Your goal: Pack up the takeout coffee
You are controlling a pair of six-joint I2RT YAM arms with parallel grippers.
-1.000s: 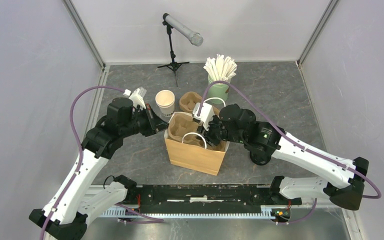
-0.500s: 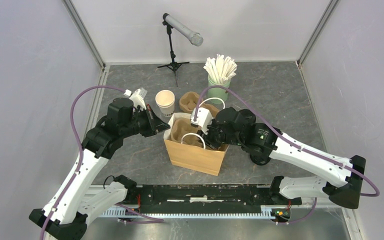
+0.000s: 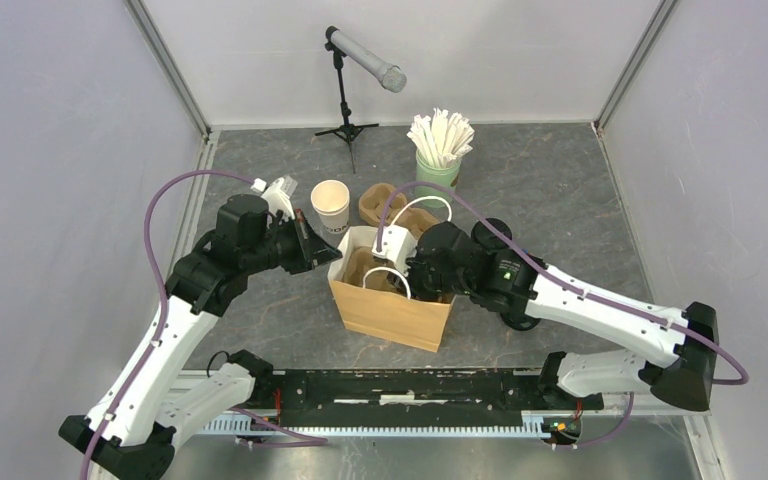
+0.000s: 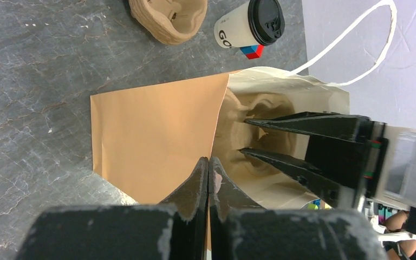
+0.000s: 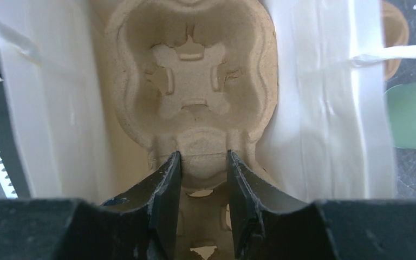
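left gripper point(image 4: 208, 165) pinched shut on bag point(image 4: 151, 135) rim | right gripper point(image 5: 201, 162) inside bag, fingers narrow, clasping tray point(image 5: 195, 81) centre ridge | coffee point(image 4: 249, 24) lidded, apart beyond bag

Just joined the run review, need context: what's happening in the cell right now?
The right gripper is inside the open paper bag, jaws closed on the middle ridge of a pulp cup carrier sitting in it. The left gripper, jaws shut, looks to pinch the bag's rim. The takeout coffee stands lidded on the table outside the bag, not yet packed.
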